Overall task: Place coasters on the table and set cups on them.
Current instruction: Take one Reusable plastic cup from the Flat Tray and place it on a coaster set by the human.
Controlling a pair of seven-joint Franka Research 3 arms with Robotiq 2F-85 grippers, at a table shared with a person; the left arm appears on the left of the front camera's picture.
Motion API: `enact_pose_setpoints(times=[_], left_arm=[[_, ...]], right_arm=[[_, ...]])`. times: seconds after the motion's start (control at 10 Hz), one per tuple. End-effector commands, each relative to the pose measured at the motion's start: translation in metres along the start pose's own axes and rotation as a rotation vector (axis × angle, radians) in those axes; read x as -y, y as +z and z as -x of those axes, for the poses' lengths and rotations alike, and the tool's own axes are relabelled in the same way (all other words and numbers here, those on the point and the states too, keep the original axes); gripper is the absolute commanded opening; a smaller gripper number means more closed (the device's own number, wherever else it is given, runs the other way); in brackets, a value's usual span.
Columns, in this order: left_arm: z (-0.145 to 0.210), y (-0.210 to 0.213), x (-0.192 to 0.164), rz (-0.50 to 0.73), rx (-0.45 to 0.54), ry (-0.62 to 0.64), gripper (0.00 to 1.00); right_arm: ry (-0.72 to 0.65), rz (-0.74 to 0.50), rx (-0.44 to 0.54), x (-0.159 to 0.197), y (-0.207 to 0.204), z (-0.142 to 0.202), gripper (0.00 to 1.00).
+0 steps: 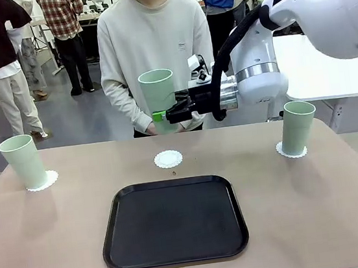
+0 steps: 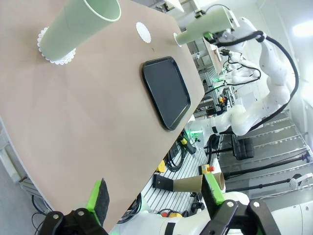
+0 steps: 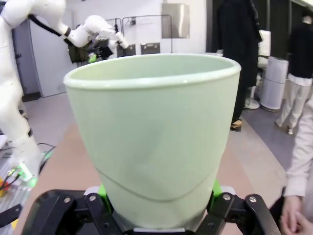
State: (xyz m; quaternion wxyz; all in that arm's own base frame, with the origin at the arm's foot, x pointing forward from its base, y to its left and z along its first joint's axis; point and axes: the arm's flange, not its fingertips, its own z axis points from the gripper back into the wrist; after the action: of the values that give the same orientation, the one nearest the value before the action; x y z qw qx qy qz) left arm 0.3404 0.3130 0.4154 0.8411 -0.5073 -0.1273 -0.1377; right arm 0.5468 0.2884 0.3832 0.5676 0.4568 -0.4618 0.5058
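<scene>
We see the right pincer [image 1: 158, 117] pinching a cup [image 1: 159, 97] low at its base — upright, held above the bare middle coaster [image 1: 168, 159] on the table [image 1: 317, 195]; left pincer [image 2: 154, 196] spread

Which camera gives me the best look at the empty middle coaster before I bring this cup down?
The front view: the middle coaster lies bare on the table, just beyond the black tray, with the right pincer holding the cup above it. The left wrist view shows it small and distant. In the right wrist view, the cup blocks it.
</scene>
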Motion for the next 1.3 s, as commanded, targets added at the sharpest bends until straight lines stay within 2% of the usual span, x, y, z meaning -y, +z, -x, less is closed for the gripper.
enact_pose_setpoints(times=[0.0,0.3,0.4,0.7,0.8,0.9,1.2], left_arm=[[0.001,0.001,0.002,-0.002,0.002,-0.005,1.00],[0.001,0.001,0.002,-0.002,0.002,-0.005,1.00],[0.001,0.001,0.002,-0.002,0.002,-0.005,1.00],[0.001,0.001,0.002,-0.002,0.002,-0.005,1.00],[0.001,0.001,0.002,-0.002,0.002,-0.005,1.00],[0.001,0.001,0.002,-0.002,0.002,-0.005,1.00],[0.001,0.001,0.002,-0.002,0.002,-0.005,1.00]], right_arm=[[-0.013,0.049,-0.007,0.035,-0.013,0.008,0.82],[-0.040,0.075,-0.052,0.041,-0.013,0.006,0.82],[-0.016,0.060,-0.010,0.044,-0.003,0.020,0.82],[-0.019,0.068,-0.020,0.044,-0.006,0.017,0.82],[0.095,-0.011,-0.032,0.044,-0.012,0.029,0.82],[0.083,-0.029,0.027,0.057,-0.014,0.044,0.82],[0.091,-0.069,0.051,0.073,-0.025,0.077,0.82]])
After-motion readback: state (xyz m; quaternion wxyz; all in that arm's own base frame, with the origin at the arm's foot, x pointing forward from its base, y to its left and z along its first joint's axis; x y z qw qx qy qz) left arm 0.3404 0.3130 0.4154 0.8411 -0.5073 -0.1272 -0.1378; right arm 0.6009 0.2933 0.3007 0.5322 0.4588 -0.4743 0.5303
